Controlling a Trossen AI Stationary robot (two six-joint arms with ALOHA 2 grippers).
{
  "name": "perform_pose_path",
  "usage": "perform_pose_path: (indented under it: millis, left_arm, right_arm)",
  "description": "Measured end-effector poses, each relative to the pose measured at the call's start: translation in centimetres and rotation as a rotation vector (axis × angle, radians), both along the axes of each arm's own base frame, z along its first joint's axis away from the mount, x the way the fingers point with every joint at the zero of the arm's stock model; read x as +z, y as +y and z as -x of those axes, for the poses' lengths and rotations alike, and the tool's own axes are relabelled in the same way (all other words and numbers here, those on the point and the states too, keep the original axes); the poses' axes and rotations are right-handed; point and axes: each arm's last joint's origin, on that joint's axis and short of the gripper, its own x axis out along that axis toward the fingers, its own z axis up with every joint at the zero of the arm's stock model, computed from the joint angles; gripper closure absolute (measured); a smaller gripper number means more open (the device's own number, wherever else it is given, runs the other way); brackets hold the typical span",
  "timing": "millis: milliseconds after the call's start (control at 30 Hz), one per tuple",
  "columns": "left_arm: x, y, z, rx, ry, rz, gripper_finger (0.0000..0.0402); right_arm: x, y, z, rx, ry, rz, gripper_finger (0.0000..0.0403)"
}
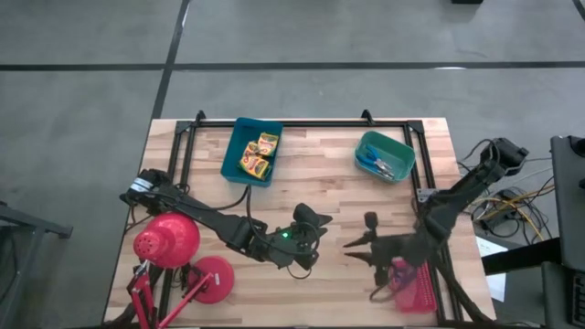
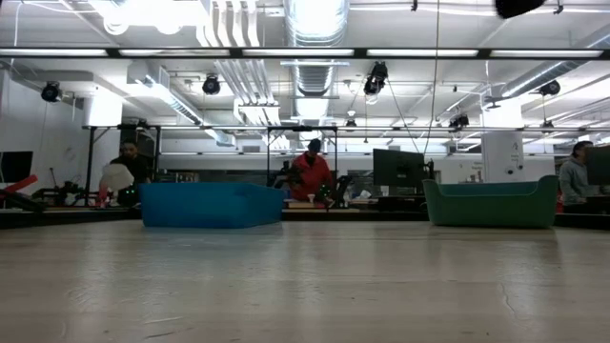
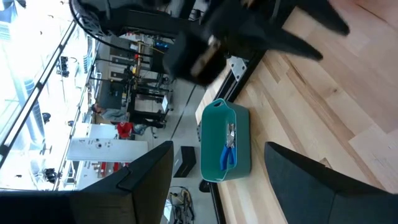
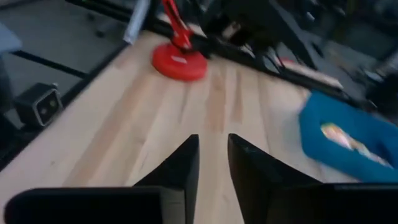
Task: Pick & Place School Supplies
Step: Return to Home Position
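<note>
Inside blue tray (image 1: pixel 234 157) — crayon boxes (image 1: pixel 259 154); teal tray (image 1: pixel 399 146) — scissors (image 1: pixel 377 164); left fingers (image 3: pixel 149 180) spread, right fingers (image 4: pixel 186 163) nearly together, empty.

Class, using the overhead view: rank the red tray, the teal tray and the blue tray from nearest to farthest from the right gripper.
1. Red tray, just beside the right gripper, at the table's right front edge.
2. Teal tray, at the back right.
3. Blue tray, at the back left of centre.

No legible text, labels or numbers anywhere; print on the yellow crayon boxes (image 1: pixel 258 153) in the blue tray (image 1: pixel 230 157) too small to read.
</note>
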Motion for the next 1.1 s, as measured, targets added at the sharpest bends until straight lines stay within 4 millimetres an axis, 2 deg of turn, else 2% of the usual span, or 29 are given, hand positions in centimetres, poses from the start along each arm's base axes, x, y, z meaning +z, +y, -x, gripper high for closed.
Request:
perform_pose_path:
  millis: [200, 367, 567, 700, 867, 1100]
  left_arm:
    - [0.0, 0.0, 0.0, 0.0, 0.0, 0.0, 0.0145]
    - [0.0, 0.0, 0.0, 0.0, 0.0, 0.0, 0.0145]
    - [0.0, 0.0, 0.0, -0.001, 0.0, 0.0, 0.0145]
    - [0.0, 0.0, 0.0, 0.0, 0.0, 0.0, 0.0145]
    - [0.0, 0.0, 0.0, 0.0, 0.0, 0.0, 0.0145]
    - [0.0, 0.0, 0.0, 0.0, 0.0, 0.0, 0.0145]
  right_arm:
    - [-0.9, -4.0, -0.9, 0.143, -0.052, 0.02, 0.0347]
    - [-1.1, -6.7, -2.2, 0.105, -0.142, -0.194, 0.0357]
    - [-1.9, -8.6, -2.3, 0.249, -0.216, -0.098, 0.0365]
    - [-2.4, -10.1, -2.5, 0.19, -0.207, -0.151, 0.0365]
    - [-2.4, -11.9, -1.9, 0.205, -0.223, -0.181, 0.0365]
    - [-1.7, -13.6, 0.3, 0.164, -0.213, -0.203, 0.0365]
